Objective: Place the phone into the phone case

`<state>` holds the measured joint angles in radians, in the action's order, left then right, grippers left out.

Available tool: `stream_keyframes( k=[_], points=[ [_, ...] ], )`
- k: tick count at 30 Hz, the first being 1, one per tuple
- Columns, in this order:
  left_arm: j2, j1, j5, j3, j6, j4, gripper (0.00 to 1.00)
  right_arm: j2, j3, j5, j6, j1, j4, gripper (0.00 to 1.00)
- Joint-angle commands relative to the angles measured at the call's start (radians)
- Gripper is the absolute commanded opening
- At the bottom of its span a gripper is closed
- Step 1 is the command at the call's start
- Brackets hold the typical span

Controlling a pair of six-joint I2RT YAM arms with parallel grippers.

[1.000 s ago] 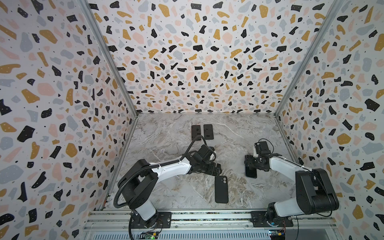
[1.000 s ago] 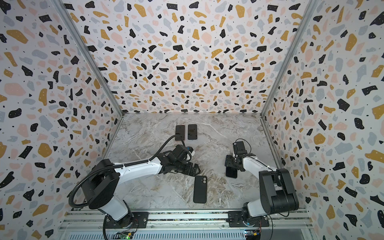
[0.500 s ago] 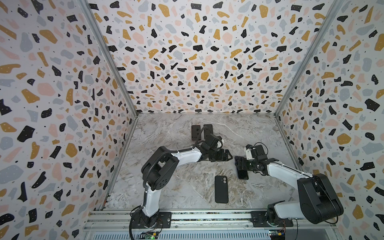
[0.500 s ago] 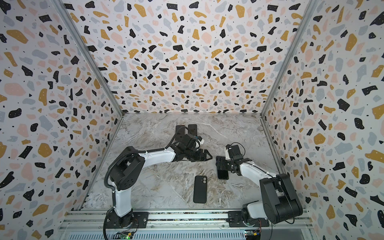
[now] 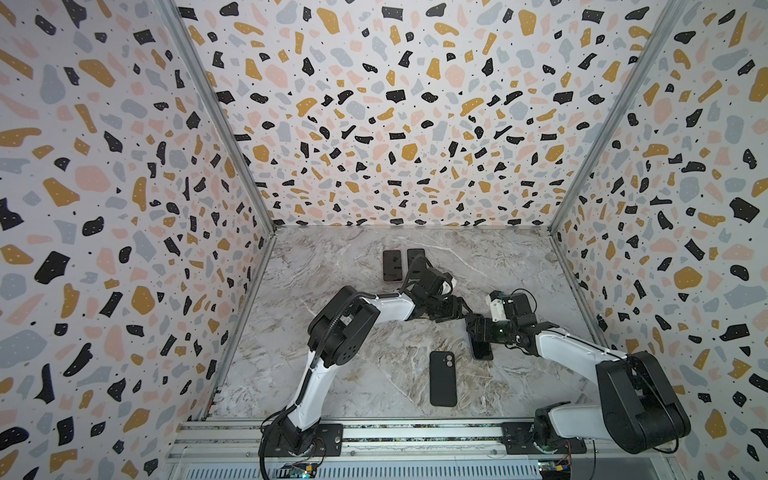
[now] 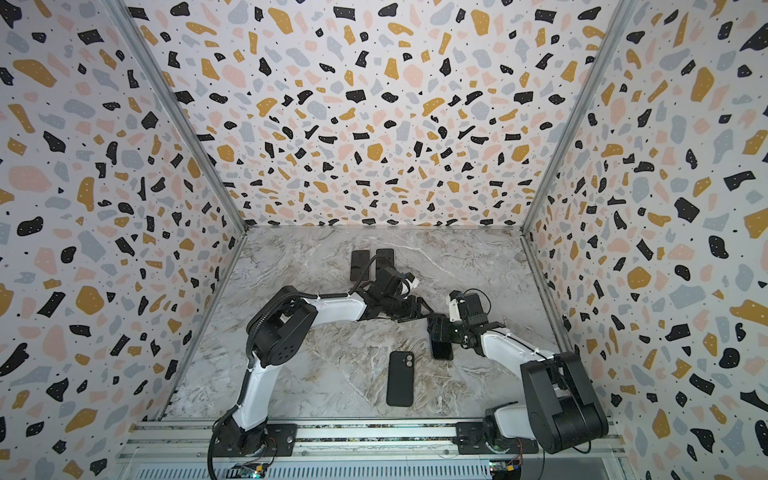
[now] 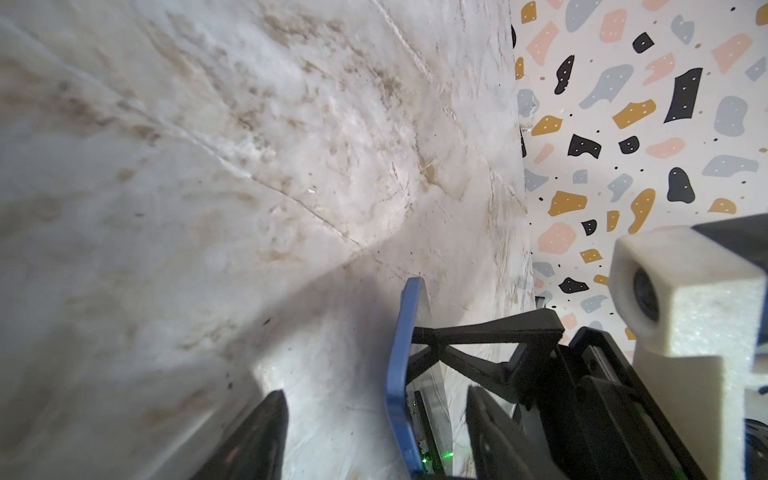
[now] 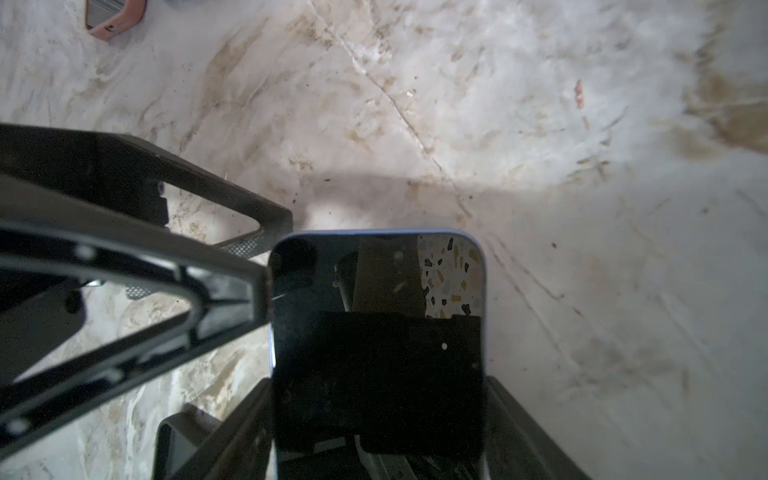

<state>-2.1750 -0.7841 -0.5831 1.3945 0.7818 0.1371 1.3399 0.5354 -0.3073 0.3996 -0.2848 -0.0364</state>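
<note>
My right gripper [image 8: 378, 395] has hold of the slim blue-edged phone [image 8: 374, 332] with a dark glossy screen. Its fingers are closed on the two long sides of the lower half. The screen faces the wrist camera and the free end points away from it.

In both top views the phone [image 5: 481, 349] hangs over the grey-veined marble table [image 5: 332, 374], right of the middle. I cannot tell whether its free end touches the surface.

My left gripper [image 7: 374, 395] stands partly open with the phone's blue edge [image 7: 401, 353] between its fingers [image 7: 257, 436], a gap showing on each side. In the right wrist view one left finger looks pressed against a long side of the phone, but I cannot tell if it really touches.

The left arm rises from the front rail to a raised black elbow. Its white forearm reaches across the middle toward the right gripper [image 5: 478, 328], and the left gripper [image 5: 461, 309] meets it there. The right arm folds at a bulky black elbow near the front right corner, with its white forearm running low toward the centre.

The matte black phone case [image 5: 442, 378] lies flat by the front edge, near the middle and just beside the hanging phone. It is empty, with the camera cut-out at its far end.

Two dark rectangular slabs [image 5: 392, 266] lie side by side near the back edge.
</note>
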Motion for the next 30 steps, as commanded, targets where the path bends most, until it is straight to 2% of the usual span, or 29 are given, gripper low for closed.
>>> stream_keyframes(
  k=[1,8,16,25,30],
  points=[
    [-0.021,-0.01,-0.043,0.024,0.023,0.079,0.63,-0.021,-0.001,-0.028,0.003,-0.005,0.034,0.49],
    [-0.055,-0.02,-0.076,0.032,0.068,0.157,0.42,-0.015,-0.005,-0.032,0.004,-0.01,0.04,0.48],
    [-0.049,-0.02,-0.084,0.021,0.073,0.17,0.25,-0.003,-0.006,-0.027,0.005,-0.022,0.045,0.48],
    [-0.022,-0.021,-0.08,-0.022,0.096,0.196,0.15,-0.021,0.0,-0.025,-0.005,-0.024,0.031,0.52],
    [0.003,-0.021,-0.074,-0.051,0.096,0.214,0.12,-0.046,0.008,-0.028,-0.011,-0.024,0.008,0.6]
  ],
)
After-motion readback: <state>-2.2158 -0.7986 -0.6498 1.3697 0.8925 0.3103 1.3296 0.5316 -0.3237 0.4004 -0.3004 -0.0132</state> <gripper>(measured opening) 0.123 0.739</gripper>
